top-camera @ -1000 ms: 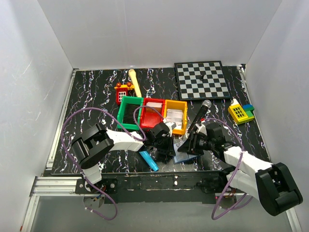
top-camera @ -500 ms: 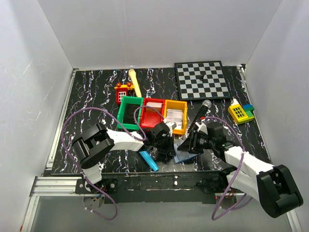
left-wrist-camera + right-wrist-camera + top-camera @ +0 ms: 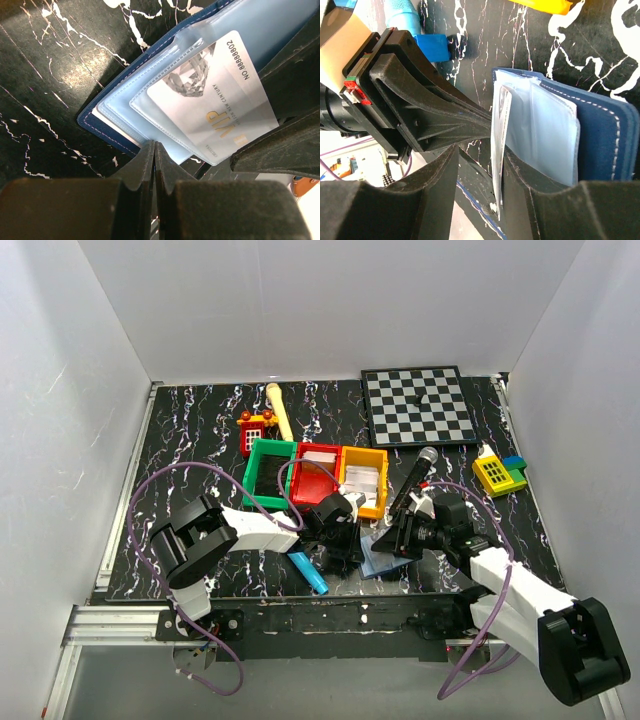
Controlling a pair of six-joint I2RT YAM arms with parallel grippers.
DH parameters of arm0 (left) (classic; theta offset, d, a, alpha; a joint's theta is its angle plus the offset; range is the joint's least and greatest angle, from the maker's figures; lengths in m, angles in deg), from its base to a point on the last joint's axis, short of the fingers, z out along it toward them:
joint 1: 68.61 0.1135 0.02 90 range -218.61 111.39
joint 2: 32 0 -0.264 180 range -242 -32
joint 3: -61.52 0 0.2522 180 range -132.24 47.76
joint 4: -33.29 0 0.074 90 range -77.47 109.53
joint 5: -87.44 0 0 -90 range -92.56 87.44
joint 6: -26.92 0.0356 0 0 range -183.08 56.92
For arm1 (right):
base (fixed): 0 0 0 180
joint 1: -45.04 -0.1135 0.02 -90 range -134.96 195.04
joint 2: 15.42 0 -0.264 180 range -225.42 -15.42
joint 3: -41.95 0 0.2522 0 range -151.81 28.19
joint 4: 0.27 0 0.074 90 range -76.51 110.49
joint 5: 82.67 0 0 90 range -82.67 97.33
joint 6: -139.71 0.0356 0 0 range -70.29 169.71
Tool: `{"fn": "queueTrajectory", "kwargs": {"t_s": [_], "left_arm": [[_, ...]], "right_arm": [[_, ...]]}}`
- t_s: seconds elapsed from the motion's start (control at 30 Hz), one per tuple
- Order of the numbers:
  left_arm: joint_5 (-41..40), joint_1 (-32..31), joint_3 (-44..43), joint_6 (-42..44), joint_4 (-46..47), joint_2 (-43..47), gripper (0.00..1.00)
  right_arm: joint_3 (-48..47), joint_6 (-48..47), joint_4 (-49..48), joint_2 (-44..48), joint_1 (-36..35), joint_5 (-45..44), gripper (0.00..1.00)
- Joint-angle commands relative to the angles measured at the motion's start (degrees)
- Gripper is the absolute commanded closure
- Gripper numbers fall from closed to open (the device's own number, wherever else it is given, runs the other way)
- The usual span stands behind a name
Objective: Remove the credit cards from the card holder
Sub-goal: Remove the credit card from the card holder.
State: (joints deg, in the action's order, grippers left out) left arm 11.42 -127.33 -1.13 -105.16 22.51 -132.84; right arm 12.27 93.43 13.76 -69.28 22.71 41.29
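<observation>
Plainly, the holder lies opened at the table's near edge with its pale pockets up, and a gripper works at it from each side. The left gripper has its fingers pressed together, their tips right at the holder's navy edge. It looks placed there to pin the holder down so that it does not drag along with the card. Whether a leaf is nipped between the tips cannot be told.

The right gripper comes in from the holder's right with its fingers spread. The white card, partly under a clear sleeve, stands between them. In the right wrist view it is seen edge-on, close against one finger, with a gap to the other — so straddled, not yet pinched. The holder's pocket leaf leans on the outer side of that same finger. By the look of it, the spread is there to take the card alone and leave the sleeves out.

Just behind the holder stands the yellow bin. A mic lies behind the holder to its right, and a chessboard sits well behind it, near the far wall.
</observation>
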Motion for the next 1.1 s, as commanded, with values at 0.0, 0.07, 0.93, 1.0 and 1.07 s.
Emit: {"fn": "queueTrajectory", "kwargs": {"t_s": [0.0,0.07,0.93,1.0,1.07], "left_arm": [[-2.9,-0.52,0.45,0.6,-5.62,-2.17,1.0],[-2.9,-0.52,0.45,0.69,-5.62,-2.17,1.0],[-2.99,-0.52,1.33,-0.01,-5.09,-2.17,1.0],[-2.99,-0.52,1.42,-0.01,-4.92,-2.17,1.0],[-2.9,-0.52,1.42,0.07,-4.83,-2.17,1.0]], "right_arm": [[-2.09,-1.19,1.38,1.66,0.62,0.59,0.55],[-2.27,-1.45,2.01,2.1,0.79,0.5,0.55],[-4.38,-5.67,9.74,6.32,4.22,-0.64,0.59],[-4.38,-5.93,9.92,6.23,4.31,-0.56,0.6],[-4.29,-5.93,10.1,6.23,4.4,-0.56,0.61]]}}
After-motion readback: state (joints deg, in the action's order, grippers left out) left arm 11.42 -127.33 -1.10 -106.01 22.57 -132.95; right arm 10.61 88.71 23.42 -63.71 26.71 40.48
